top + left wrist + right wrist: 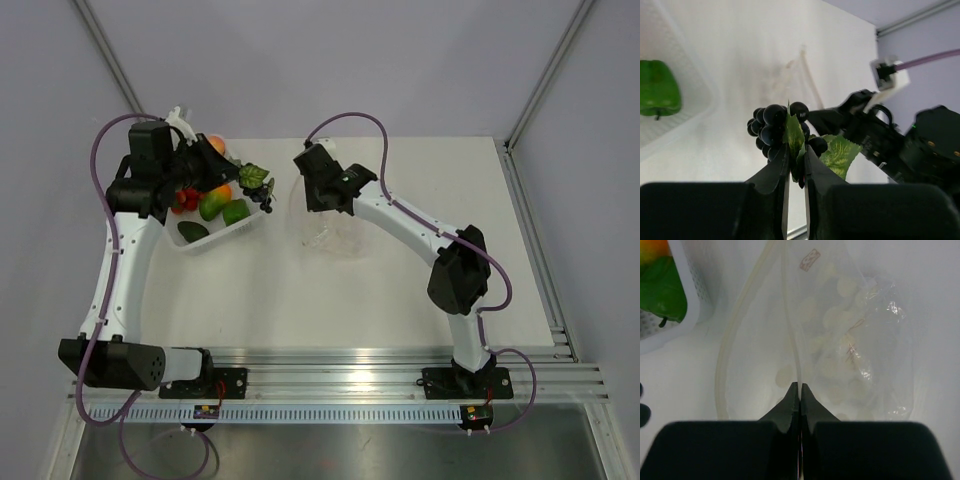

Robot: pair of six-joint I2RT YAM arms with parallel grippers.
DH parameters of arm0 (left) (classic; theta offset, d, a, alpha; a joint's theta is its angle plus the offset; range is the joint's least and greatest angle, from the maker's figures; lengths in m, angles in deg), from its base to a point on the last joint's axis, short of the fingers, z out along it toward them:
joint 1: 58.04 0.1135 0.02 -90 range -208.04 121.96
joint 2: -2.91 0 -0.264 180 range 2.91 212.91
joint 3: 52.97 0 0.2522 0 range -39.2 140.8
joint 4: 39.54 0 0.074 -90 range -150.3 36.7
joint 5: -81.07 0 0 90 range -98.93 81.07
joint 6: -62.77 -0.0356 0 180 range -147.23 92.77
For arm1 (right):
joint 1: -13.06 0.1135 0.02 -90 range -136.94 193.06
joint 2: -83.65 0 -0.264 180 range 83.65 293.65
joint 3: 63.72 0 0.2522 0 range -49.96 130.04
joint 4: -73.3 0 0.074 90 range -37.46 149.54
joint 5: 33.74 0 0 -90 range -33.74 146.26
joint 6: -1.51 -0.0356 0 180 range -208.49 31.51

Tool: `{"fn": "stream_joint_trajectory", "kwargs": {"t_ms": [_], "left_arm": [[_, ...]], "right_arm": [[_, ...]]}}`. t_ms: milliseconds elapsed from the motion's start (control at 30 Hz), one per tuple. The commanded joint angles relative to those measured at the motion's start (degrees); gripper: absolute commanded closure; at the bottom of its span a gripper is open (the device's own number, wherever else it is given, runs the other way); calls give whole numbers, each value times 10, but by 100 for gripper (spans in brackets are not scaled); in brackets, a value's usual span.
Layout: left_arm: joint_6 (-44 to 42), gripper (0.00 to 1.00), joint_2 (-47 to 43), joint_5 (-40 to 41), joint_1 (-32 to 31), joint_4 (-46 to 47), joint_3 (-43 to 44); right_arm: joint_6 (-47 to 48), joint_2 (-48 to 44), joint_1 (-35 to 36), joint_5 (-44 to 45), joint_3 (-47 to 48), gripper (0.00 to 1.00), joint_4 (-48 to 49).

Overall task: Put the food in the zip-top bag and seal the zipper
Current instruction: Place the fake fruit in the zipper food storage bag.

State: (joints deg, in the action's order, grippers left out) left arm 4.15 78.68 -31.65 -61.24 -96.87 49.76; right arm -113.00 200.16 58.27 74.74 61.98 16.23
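My left gripper (238, 172) is shut on the leafy stem of a dark purple grape bunch (262, 190) and holds it above the right end of the white tray (215, 238). In the left wrist view the grapes (774, 128) and a green leaf sit between my fingertips (796, 150). The transparent zip-top bag (338, 232) lies right of the tray. My right gripper (306, 203) is shut on its zipper strip (790, 330), holding the mouth (755, 340) open. Red, orange and green food pieces (215, 200) lie in the tray.
A green pepper (657, 95) lies in the tray and also shows in the right wrist view (662, 297). The right arm (880, 135) is right of the grapes. A peach-coloured piece (216, 145) sits at the tray's far end. The table's back edge (360, 138) meets grey walls.
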Motion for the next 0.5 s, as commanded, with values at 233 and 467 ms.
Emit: {"fn": "stream_joint_trajectory", "kwargs": {"t_ms": [233, 467], "left_arm": [[109, 100, -43, -180, -14, 154, -74], [137, 100, -56, -193, -15, 185, -70]], "right_arm": [[-62, -88, -2, -78, -39, 100, 97], [-81, -93, -2, -103, -55, 100, 113]]}}
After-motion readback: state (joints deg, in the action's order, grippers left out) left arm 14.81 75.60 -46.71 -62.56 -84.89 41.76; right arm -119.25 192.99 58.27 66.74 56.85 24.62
